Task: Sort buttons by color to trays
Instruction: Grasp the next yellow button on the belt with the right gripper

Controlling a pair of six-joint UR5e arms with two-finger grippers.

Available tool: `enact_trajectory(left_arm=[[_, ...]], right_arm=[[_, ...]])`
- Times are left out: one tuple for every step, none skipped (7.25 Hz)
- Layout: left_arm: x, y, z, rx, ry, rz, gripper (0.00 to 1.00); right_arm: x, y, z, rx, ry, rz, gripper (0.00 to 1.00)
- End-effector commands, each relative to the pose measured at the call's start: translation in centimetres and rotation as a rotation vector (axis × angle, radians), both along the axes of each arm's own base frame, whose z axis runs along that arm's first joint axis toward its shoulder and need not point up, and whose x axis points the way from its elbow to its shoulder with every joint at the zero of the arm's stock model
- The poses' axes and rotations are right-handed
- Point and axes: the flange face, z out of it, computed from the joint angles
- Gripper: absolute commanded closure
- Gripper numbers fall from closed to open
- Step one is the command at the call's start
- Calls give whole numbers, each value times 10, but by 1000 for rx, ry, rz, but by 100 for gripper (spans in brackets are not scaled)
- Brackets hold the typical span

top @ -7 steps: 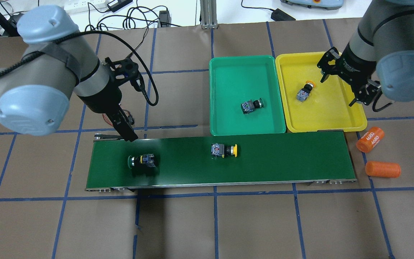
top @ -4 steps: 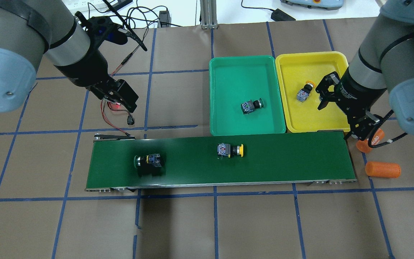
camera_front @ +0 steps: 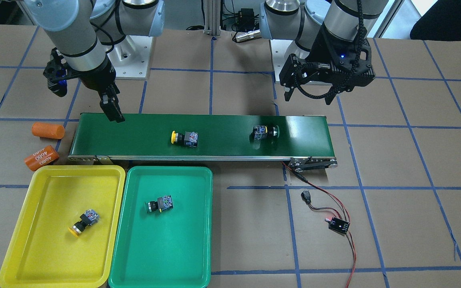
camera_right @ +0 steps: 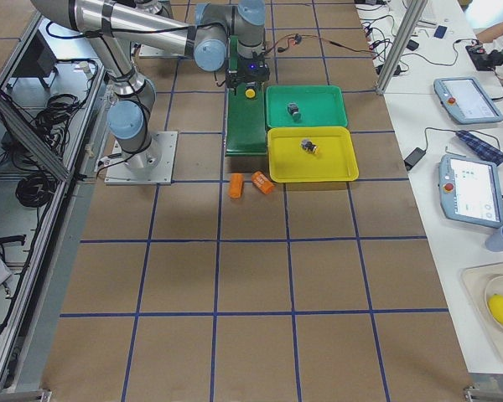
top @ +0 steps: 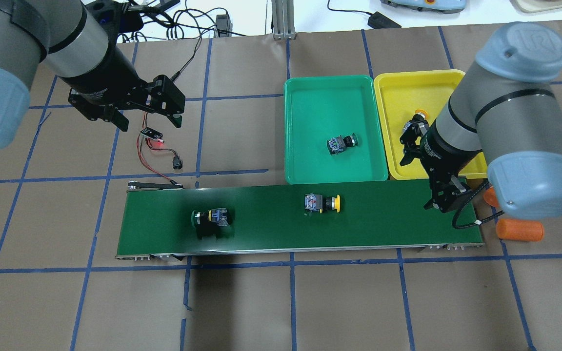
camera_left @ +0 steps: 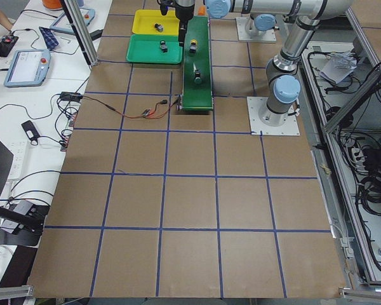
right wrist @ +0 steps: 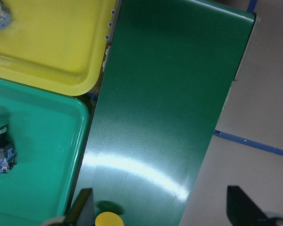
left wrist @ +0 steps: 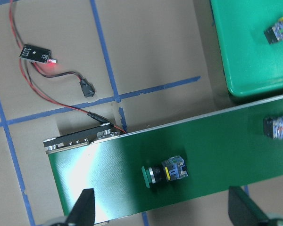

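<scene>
**Fig.** Two-arm sorting cell, overhead & front views.

- **Belt:** A dark-green conveyor belt [top: 383,219] is laid lengthwise on the paper-covered bench [top: 261,302].
- **Trays:** The green tray [top: 320,102] & yellow tray [top: 408,87] are set side by side just beyond the belt's far edge, towards its R end.
- **L hand** [top: 148,122]: Shown released, fingers spread wide, nothing held. It is raised high over the belt's L part; a small circuit board [top: 150,132] w/ red & black wires lies on the bench beyond.
- **R hand** [top: 416,184]: Likewise released & empty, jaws wide apart. It is held over the belt's R end, at the yellow tray's near rim.
- **Btns on belt:** Two are laid on their sides, well apart. The belt green btn [top: 210,217] is towards the L end, cap pointing L. The belt yellow btn [top: 322,203] is near mid-belt, cap pointing R.
- **Btns in trays:** The tray green btn [top: 342,143] is lying near the middle of the green tray. The tray yellow btn [camera_front: 83,222] is lying in the yellow tray & is partly hidden by the R arm in the overhead view.
- **Other:** Two orange cylinders [camera_front: 47,130] are lying on the bench off the belt's R end, one marked 4680.
</scene>
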Motion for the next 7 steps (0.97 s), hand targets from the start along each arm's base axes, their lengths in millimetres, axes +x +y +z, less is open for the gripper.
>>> enact_trajectory(left_arm=[[0,-2,2,-30,7,37,0],[0,-2,4,-35,9,39,0],[0,-4,7,-61,9,36,0],[0,-5,8,-73,10,36,0],[0,-7,3,-63,8,37,0],[0,-5,-1,-56,9,36,0],[0,-5,0,-59,9,36,0]], right_arm=[[7,10,-26,-31,-3,10,0],[10,12,-34,-46,-14,14,0],[19,17,-43,-68,-27,34,0],[22,19,-50,-66,-25,39,0],[22,19,-51,-64,-28,34,0],[23,17,-57,-49,-28,32,0],[26,13,-66,-37,-30,34,0]])
